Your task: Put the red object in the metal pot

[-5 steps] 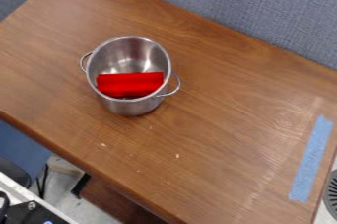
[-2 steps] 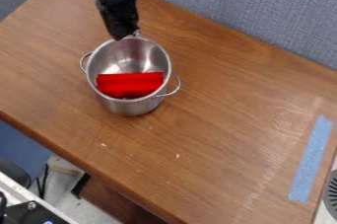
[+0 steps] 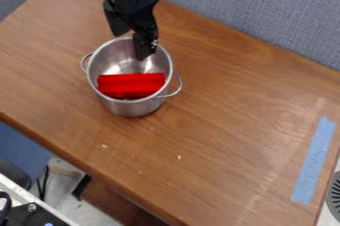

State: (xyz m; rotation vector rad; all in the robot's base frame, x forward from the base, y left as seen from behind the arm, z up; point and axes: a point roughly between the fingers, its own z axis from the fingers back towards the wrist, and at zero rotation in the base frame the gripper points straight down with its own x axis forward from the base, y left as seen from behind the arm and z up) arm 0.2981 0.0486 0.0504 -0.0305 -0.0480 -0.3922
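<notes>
The claw [image 3: 133, 41] is held over the pot's far side, fingers spread apart! Just below it, the red object [image 3: 131, 86] is cradled inside the metal pot [image 3: 130, 109], on the wooden table [image 3: 246, 125].

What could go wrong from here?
The end effector hangs low over the far rim of the metal pot; dropping or swinging it could knock the rim and tip or shove the pot. The side handle sticks out and might get snagged on a sideways move. The red object already lies inside, so another reach could disturb it.
</notes>
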